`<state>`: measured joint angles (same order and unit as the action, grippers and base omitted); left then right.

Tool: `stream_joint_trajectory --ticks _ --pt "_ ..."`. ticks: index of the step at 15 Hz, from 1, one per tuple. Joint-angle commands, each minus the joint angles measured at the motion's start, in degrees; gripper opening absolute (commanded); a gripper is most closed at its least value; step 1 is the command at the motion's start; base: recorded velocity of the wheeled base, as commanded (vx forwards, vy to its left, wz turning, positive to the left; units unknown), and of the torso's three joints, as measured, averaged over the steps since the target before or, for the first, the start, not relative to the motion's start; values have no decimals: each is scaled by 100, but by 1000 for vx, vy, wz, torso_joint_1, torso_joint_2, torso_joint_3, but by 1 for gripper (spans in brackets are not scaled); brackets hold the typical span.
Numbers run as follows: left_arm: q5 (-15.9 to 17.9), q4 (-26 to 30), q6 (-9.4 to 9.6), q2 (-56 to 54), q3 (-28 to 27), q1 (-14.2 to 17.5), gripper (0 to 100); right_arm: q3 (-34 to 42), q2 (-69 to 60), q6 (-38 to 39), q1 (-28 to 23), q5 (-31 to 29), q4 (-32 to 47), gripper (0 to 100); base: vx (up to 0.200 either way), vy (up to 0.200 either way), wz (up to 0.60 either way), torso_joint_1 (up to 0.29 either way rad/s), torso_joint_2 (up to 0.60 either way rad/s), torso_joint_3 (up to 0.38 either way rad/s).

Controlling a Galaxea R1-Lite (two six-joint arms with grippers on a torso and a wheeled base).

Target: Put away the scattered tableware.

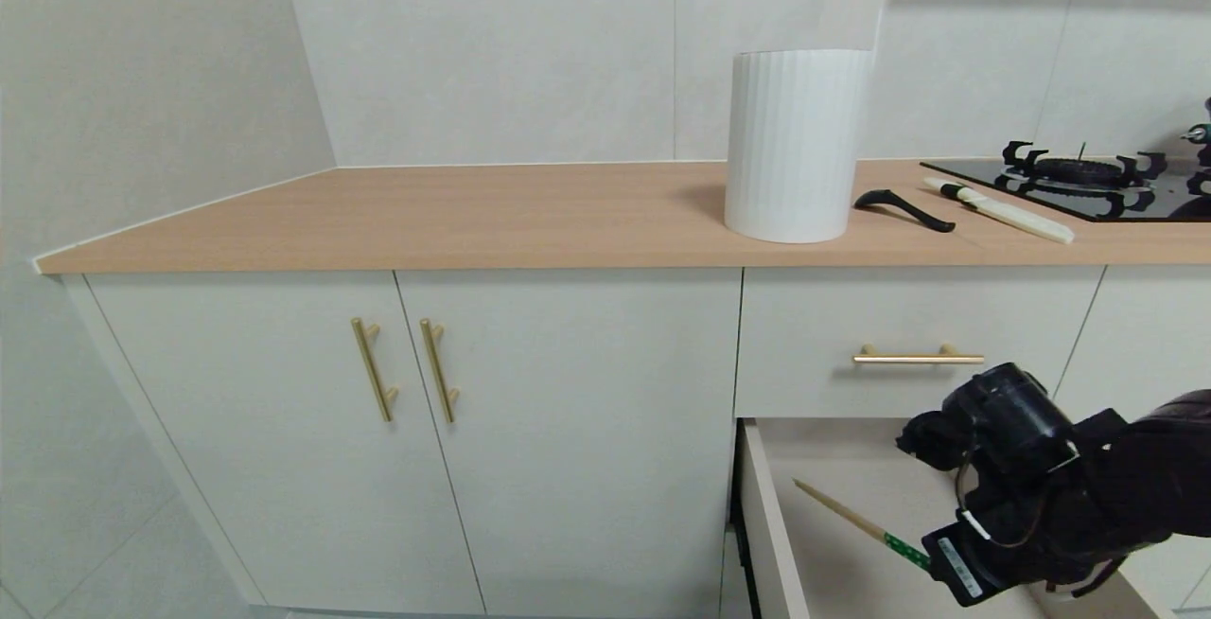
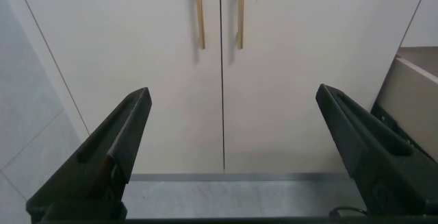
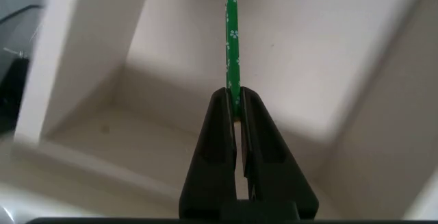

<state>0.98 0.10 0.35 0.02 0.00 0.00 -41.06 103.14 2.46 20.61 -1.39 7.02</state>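
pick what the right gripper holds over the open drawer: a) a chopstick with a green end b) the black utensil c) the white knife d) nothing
a: the right gripper is shut on a chopstick with a green patterned end above the open drawer, while the white knife and black utensil lie on the countertop.

No print is legible; marks on the white sticker are too small.

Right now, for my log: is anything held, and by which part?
Right gripper holds the chopstick by its green end; left gripper holds nothing.
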Motion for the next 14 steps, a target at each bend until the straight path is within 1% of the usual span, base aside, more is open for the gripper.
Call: stream_joint_trajectory --ticks 1,3,6,7,10,14 --pt "-1 -1 9 -2 0 0 100 -280 1340 457 -14 -2 -412 0 0 0 0 0 0 0" --pt "-1 -1 0 -2 0 0 100 -262 1656 668 48 -19 -737 0 0 0 0 0 0 0" --pt "-1 -1 0 -2 0 0 100 -271 1841 703 224 -28 -755 0 0 0 0 0 0 0" --pt "-1 -1 0 -2 0 0 100 -280 1929 826 285 -63 -781 0 0 0 0 0 0 0" --pt "-1 -1 0 -2 0 0 100 -280 2210 1072 417 -309 -1124 0 0 0 0 0 0 0" --pt "-1 -1 0 -2 0 0 100 -289 2236 1134 417 -353 -1159 0 0 0 0 0 0 0"
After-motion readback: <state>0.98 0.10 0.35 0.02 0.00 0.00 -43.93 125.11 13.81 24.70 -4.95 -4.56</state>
